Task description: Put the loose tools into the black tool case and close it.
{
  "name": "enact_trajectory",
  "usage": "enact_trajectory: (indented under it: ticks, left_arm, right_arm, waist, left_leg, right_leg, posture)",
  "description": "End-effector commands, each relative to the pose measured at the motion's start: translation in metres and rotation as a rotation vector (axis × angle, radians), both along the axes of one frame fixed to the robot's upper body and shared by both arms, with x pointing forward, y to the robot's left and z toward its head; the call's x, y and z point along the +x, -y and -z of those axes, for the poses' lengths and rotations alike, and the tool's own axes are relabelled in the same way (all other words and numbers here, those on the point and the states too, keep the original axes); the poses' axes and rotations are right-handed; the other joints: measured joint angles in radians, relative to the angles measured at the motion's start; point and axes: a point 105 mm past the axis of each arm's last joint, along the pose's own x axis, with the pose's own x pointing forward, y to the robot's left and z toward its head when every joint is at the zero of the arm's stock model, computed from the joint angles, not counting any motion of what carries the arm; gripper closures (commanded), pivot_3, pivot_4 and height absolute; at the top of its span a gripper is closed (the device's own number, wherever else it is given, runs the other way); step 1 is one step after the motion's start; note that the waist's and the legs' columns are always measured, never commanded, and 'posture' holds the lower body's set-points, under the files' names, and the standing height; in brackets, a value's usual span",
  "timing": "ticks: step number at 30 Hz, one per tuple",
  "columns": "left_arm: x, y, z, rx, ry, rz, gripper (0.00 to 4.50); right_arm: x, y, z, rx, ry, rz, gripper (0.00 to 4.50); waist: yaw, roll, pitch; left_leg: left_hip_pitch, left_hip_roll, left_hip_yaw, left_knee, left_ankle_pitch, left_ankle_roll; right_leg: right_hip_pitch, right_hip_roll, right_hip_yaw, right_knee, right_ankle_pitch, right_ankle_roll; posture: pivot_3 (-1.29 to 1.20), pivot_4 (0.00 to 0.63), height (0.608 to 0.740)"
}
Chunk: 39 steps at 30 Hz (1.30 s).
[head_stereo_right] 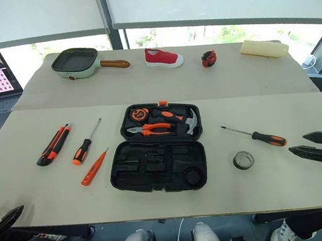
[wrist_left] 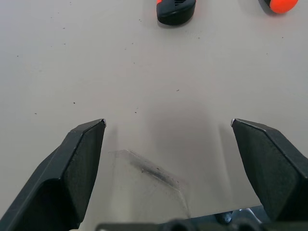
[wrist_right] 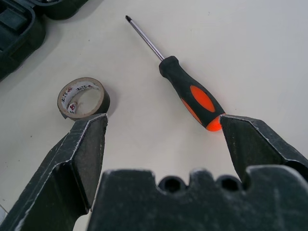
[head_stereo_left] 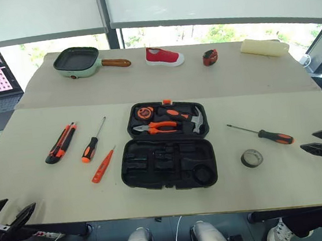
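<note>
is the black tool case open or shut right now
Open. The black tool case lies spread flat on the table; its far half holds pliers and a hammer, and its near half's slots are empty.

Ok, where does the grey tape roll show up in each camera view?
Left eye: tape roll lies right of the black tool case.
Right eye: same spot.
Left wrist: not in it.
Right wrist: beside the right end effector's finger.
Shared landmark: long screwdriver.

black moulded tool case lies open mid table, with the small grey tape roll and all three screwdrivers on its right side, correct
Not quite. The black moulded tool case does lie open mid table with the small grey tape roll on its right, but only the long thin-shafted screwdriver lies there. The black-orange handled screwdriver and small all-orange screwdriver lie left, as the left eye view shows.
</note>
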Motion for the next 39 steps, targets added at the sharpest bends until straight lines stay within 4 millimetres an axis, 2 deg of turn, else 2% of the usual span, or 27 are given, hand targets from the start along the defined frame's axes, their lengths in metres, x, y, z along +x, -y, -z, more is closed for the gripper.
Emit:
enact_trajectory:
  ticks: [1, 6, 8, 11, 12, 14, 15, 17, 20, 27, 30, 35, 39]
  left_arm:
    - [0.0, 0.0, -0.008, 0.023, 0.017, 0.004, 0.0]
    - [0.011, 0.002, -0.005, 0.034, 0.005, 0.016, 0.0]
    - [0.019, 0.01, -0.007, 0.02, 0.014, 0.035, 0.0]
    - [0.039, 0.039, -0.018, -0.02, 0.039, 0.118, 0.0]
    - [0.047, 0.051, -0.024, -0.034, 0.046, 0.15, 0.0]
    - [0.066, 0.078, -0.039, -0.036, 0.059, 0.214, 0.0]
    - [0.078, 0.085, -0.044, 0.006, 0.039, 0.207, 0.0]
    - [0.095, 0.094, -0.053, 0.042, 0.007, 0.185, 0.0]
    - [0.114, 0.108, -0.066, -0.018, -0.037, 0.16, 0.0]
    - [0.145, 0.128, -0.057, -0.043, -0.233, 0.143, 0.0]
    - [0.156, 0.129, -0.048, 0.009, -0.284, 0.122, 0.0]
    - [0.167, 0.138, -0.039, 0.013, -0.313, 0.149, 0.0]
    - [0.176, 0.137, -0.026, 0.02, -0.332, 0.131, 0.0]
  right_arm:
    - [0.002, -0.001, -0.014, 0.002, 0.052, 0.0, 0.18]
    - [-0.002, 0.001, -0.017, 0.026, 0.073, 0.034, 0.18]
    - [-0.004, 0.001, -0.02, 0.038, 0.086, 0.038, 0.18]
    - [-0.008, -0.003, -0.025, 0.003, 0.123, 0.022, 0.18]
    - [-0.008, -0.008, -0.028, -0.009, 0.135, 0.002, 0.18]
    - [-0.008, -0.031, -0.038, -0.03, 0.169, -0.072, 0.18]
    - [-0.008, -0.048, -0.044, -0.036, 0.191, -0.121, 0.18]
    - [-0.007, -0.076, -0.053, -0.041, 0.23, -0.193, 0.18]
    - [-0.008, -0.114, -0.066, -0.021, 0.275, -0.281, 0.18]
    - [-0.022, -0.193, -0.085, 0.025, 0.35, -0.524, 0.18]
    - [-0.027, -0.216, -0.094, 0.049, 0.39, -0.6, 0.18]
    - [-0.031, -0.233, -0.102, 0.077, 0.413, -0.662, 0.18]
    - [-0.033, -0.242, -0.103, 0.091, 0.42, -0.687, 0.18]
  waist:
    - [0.0, 0.0, 0.0]
    - [0.002, 0.0, 0.0]
    - [0.005, 0.0, 0.0]
    - [0.015, -0.003, -0.001]
    - [0.013, -0.002, -0.002]
    - [0.009, -0.002, -0.002]
    - [0.008, -0.002, -0.002]
    - [0.003, -0.002, -0.002]
    - [-0.005, -0.002, -0.002]
    - [-0.001, -0.003, -0.001]
    - [0.001, -0.004, -0.001]
    - [0.002, -0.006, 0.0]
    - [0.003, -0.006, 0.0]
  left_leg:
    - [0.0, 0.0, 0.0, 0.0, 0.0, 0.0]
    - [0.0, 0.0, 0.0, 0.0, 0.0, 0.0]
    - [0.0, 0.0, 0.0, 0.0, 0.0, 0.0]
    - [0.006, 0.011, 0.025, -0.001, -0.005, -0.01]
    - [0.002, 0.008, 0.026, -0.002, -0.005, -0.009]
    - [0.006, 0.004, 0.02, -0.002, -0.004, -0.007]
    - [0.006, 0.004, 0.017, -0.002, -0.002, -0.004]
    - [0.006, 0.003, 0.016, -0.001, -0.001, -0.003]
    - [0.007, 0.002, 0.012, -0.001, 0.0, -0.003]
    - [0.004, 0.001, 0.008, -0.001, 0.0, -0.003]
    - [0.002, 0.001, 0.007, 0.0, 0.0, -0.003]
    - [0.0, 0.001, 0.006, 0.001, 0.0, -0.003]
    - [0.0, 0.001, 0.005, 0.002, 0.0, -0.003]
  right_leg:
    - [0.0, 0.0, 0.0, 0.0, 0.0, 0.0]
    - [0.0, 0.0, 0.0, 0.0, 0.0, 0.0]
    - [0.0, 0.0, 0.0, 0.0, 0.0, 0.0]
    - [-0.017, 0.004, 0.017, 0.001, -0.001, -0.01]
    - [-0.011, 0.004, 0.02, 0.002, 0.001, -0.008]
    - [-0.006, 0.003, 0.017, 0.002, 0.004, 0.001]
    - [-0.004, 0.003, 0.015, 0.002, 0.005, 0.003]
    - [-0.003, 0.003, 0.015, 0.003, 0.005, 0.003]
    - [-0.002, 0.004, 0.014, 0.004, 0.005, 0.004]
    - [-0.002, 0.005, 0.012, 0.004, 0.005, 0.004]
    - [-0.003, 0.005, 0.011, 0.004, 0.005, 0.004]
    - [-0.004, 0.004, 0.009, 0.004, 0.005, 0.004]
    - [-0.003, 0.004, 0.006, 0.004, 0.005, 0.004]
  posture:
    - [0.0, 0.15, 0.74]
    - [0.0, 0.15, 0.74]
    - [0.0, 0.15, 0.74]
    - [0.0, 0.15, 0.74]
    - [0.0, 0.15, 0.74]
    - [0.0, 0.15, 0.74]
    - [0.0, 0.15, 0.74]
    - [0.0, 0.15, 0.74]
    - [0.0, 0.15, 0.74]
    - [0.0, 0.15, 0.74]
    - [0.0, 0.15, 0.74]
    - [0.0, 0.15, 0.74]
    - [0.0, 0.15, 0.74]
